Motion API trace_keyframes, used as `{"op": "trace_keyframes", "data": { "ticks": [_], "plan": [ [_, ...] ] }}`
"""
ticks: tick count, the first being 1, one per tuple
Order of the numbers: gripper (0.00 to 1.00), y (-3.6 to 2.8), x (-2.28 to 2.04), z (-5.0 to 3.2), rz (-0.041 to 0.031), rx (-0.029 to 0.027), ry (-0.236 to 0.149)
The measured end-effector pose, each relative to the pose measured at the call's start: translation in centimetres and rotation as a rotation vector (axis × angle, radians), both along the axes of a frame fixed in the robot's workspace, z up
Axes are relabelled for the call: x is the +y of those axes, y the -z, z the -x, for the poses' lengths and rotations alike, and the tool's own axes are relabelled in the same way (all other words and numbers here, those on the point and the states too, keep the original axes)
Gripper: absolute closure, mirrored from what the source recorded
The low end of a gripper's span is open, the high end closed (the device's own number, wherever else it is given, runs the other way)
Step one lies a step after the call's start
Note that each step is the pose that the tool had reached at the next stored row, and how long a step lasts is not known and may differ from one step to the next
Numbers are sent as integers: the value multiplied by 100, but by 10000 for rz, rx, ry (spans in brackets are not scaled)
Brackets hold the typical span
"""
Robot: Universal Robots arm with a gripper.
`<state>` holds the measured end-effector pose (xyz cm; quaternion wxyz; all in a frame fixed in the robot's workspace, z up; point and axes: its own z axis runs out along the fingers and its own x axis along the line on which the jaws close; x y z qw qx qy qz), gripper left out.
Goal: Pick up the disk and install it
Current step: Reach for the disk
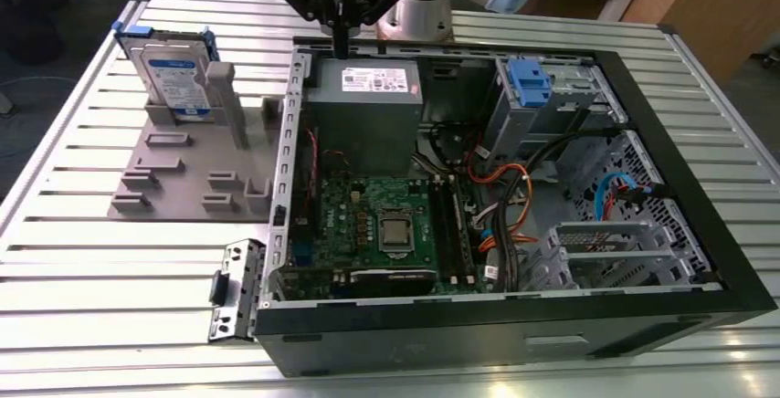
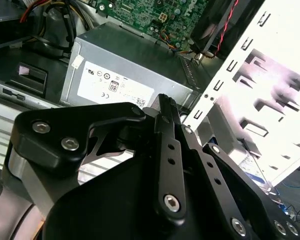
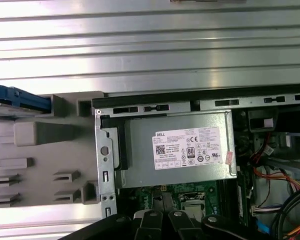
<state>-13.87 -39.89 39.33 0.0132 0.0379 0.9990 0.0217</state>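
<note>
Starting at the near side of the exterior view, the open computer case (image 1: 512, 334) is found lying on the slatted table (image 1: 110, 288), with the green motherboard (image 1: 365, 225) exposed inside it. Farther back, the grey power supply box (image 1: 365, 106) is seated against the far wall of the case, and a blue clip on a metal cage (image 1: 527, 78) is seen toward the exterior view's right.

The hand (image 1: 342, 47) is positioned above the far left corner of the case, just over the power supply box. Its fingertips (image 2: 165, 102) appear pressed together, and nothing is gripped between them.

The disk (image 1: 174, 74) is located at the exterior view's far left, outside the case and well apart from the hand. It is held upright on edge in a grey holder (image 1: 171, 174) on the table. Its blue frame edge (image 3: 20, 97) is also seen in the first wrist view.

The disk is judged to be rigid, dense for its size and sensitive to shock. The flat metal faces are expected to be smooth and slippery. A grip across the blue plastic frame, on the upper part left free above the holder, is therefore judged best. The labelled face should not be squeezed. A straight upward lift is advised so that the frame is not jammed in the slot.
</note>
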Motion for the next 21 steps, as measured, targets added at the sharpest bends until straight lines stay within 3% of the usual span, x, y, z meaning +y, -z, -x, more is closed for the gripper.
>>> {"op": "trace_keyframes", "data": {
  "ticks": [21],
  "plan": [
    [90, 0, 0, 123, 1, 0, 0]
  ]
}}
